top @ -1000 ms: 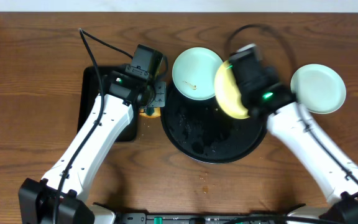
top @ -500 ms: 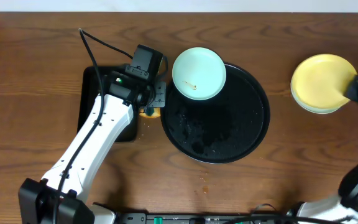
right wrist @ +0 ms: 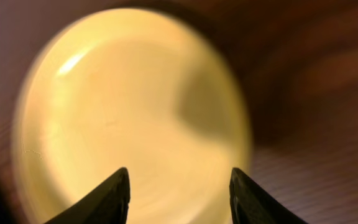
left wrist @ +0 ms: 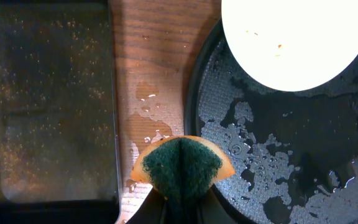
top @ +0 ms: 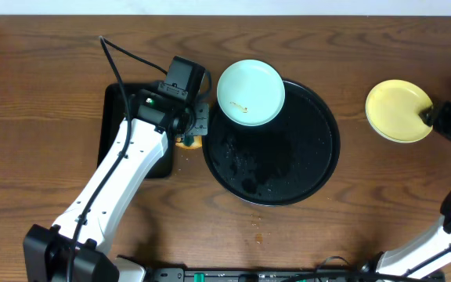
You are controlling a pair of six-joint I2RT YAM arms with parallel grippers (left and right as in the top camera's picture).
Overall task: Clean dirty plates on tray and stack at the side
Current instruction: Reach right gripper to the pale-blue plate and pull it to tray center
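Observation:
The large round black tray [top: 288, 168] is wet, with puddles showing in the left wrist view [left wrist: 278, 143]. A mint-blue plate [top: 250, 92] with brown specks lies on its upper-left rim and also shows in the left wrist view [left wrist: 297, 37]. The pale yellow plate [top: 398, 111] lies on the second mint plate at the far right. My right gripper [top: 433, 117] is opening at the right rim of the yellow plate [right wrist: 135, 118], jaws apart [right wrist: 179, 180]. My left gripper [left wrist: 180, 196] is shut on a green-and-orange sponge [left wrist: 182, 163], left of the tray [top: 190, 142].
A smaller rectangular black tray [top: 120, 117] lies under the left arm, also in the left wrist view [left wrist: 42, 106]. Water drops lie on the wood between the two trays [left wrist: 145, 118]. A few crumbs lie on the table in front of the round tray [top: 258, 223].
My right arm carried the yellow plate from the tray to the far right, set it on the mint plate there and is letting go. The left arm has not moved.

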